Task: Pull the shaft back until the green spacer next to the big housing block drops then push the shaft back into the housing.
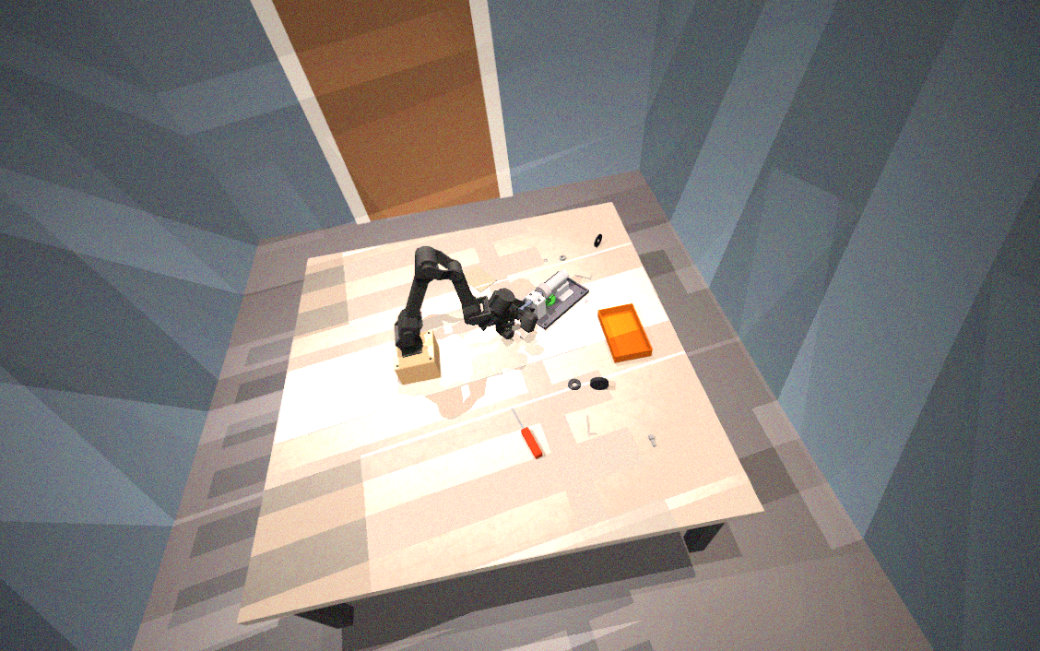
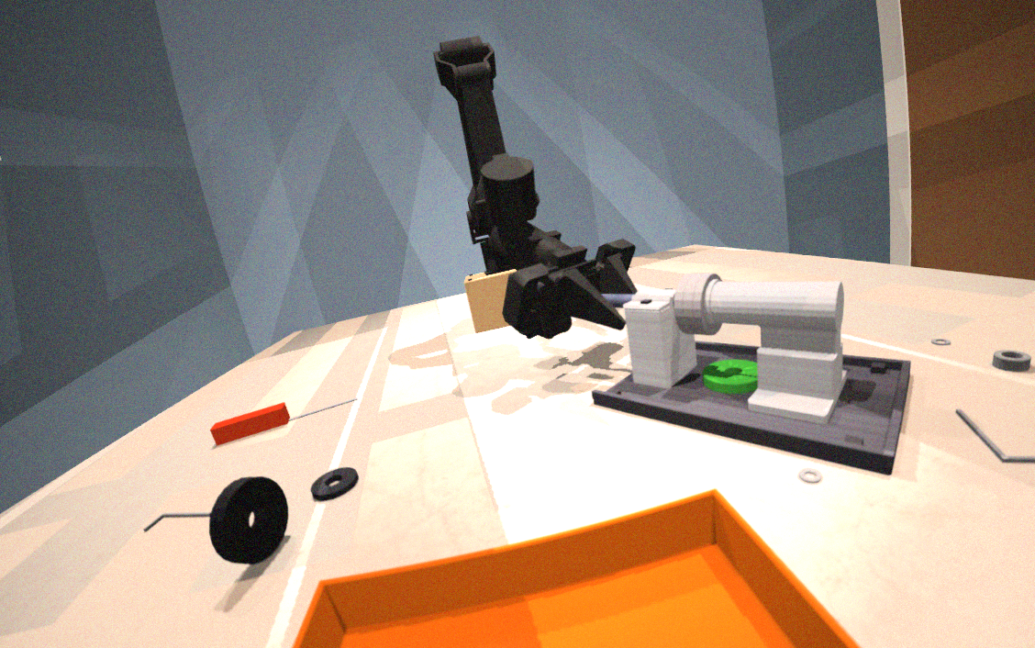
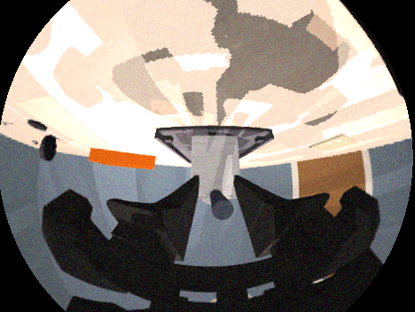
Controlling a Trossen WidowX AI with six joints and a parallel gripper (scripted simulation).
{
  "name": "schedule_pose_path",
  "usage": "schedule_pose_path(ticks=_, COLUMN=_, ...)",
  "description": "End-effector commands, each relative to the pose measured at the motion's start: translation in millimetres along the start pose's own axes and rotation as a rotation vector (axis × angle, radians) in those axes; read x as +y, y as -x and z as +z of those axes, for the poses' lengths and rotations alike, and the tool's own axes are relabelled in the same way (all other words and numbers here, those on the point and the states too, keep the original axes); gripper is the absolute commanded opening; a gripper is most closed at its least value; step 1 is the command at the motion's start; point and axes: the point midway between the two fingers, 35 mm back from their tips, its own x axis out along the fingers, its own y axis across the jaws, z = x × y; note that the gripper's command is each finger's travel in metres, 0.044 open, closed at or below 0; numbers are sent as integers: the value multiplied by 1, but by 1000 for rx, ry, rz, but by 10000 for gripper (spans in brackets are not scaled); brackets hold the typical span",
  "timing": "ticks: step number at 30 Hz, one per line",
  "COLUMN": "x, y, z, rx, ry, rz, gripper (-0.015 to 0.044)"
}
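Note:
The green spacer lies flat on the dark base tray, between the pale support block and the big housing block. Pale ring-shaped parts remain up in line with the housing barrel, against its near end. The blue-grey shaft sticks out a short way from the support block toward my gripper. My gripper is open, its fingers on either side of the shaft end with gaps showing in the wrist view. The shaft's inner end is hidden.
An orange bin stands beside the base tray. A red-handled screwdriver, an upright black wheel and a black ring lie farther off. A hex key and a washer lie near the tray.

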Motion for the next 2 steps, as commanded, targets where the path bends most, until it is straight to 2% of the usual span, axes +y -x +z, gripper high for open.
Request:
schedule_pose_path(ticks=1, x=0, y=0, z=0, rx=0, ry=0, rz=0, gripper=289)
schedule_pose_path(ticks=2, x=0, y=0, z=0, rx=0, ry=0, rz=0, gripper=315)
